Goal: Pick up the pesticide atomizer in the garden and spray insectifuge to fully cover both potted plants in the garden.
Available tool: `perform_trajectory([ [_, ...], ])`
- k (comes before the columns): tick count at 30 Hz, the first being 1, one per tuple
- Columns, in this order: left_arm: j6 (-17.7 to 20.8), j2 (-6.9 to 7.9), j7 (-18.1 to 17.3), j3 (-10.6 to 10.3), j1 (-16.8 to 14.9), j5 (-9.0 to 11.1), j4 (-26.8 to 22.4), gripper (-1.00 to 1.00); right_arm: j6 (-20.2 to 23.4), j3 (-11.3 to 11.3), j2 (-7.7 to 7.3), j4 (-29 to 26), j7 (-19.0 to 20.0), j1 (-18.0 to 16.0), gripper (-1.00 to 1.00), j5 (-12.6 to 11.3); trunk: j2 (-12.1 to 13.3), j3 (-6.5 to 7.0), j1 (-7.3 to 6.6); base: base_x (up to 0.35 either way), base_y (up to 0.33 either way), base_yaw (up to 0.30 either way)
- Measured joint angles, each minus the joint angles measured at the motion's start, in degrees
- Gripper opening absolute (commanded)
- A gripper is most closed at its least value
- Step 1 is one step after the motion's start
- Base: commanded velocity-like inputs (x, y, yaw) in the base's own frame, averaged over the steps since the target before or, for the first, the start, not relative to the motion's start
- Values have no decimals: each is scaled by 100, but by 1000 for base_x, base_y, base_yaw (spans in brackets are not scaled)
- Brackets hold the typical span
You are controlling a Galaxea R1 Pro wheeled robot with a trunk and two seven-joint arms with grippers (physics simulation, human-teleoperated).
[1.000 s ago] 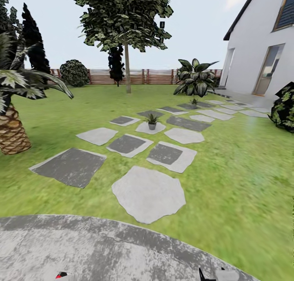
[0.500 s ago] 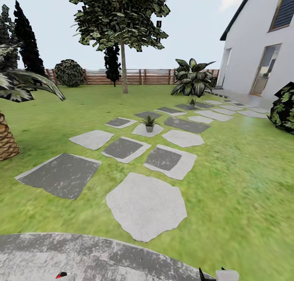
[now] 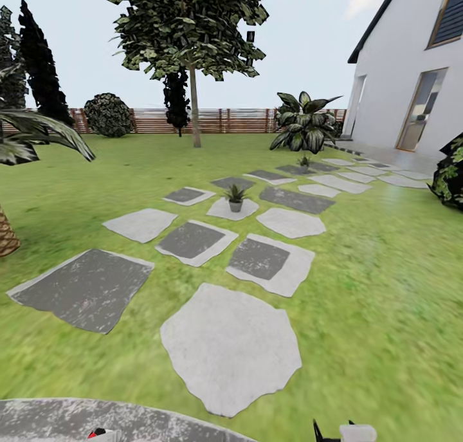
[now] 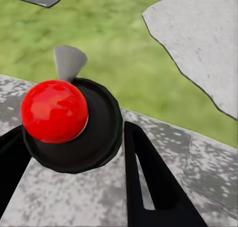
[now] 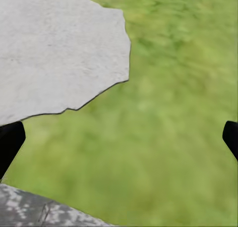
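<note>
Left gripper point(image 4: 74, 152) around pesticide atomizer point(image 4: 69, 123)

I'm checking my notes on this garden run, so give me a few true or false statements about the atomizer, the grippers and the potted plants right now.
1. The left gripper holds the pesticide atomizer. True.
2. The right gripper is shut on a pot. False: its fingers stand wide apart over grass.
3. The nearer potted plant stands on a pale stepping stone. True.
4. The second potted plant lies tipped on the patio. False: it stands upright farther along the path, before the broad-leaved shrub.
</note>
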Motion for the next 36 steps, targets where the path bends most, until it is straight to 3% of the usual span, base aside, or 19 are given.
perform_trajectory([
  [36, 8, 0, -1, 0, 0, 0, 0, -100, 1, 0, 0, 0, 0, 0, 100, 0, 0, 0, 0, 338, 0, 0],
])
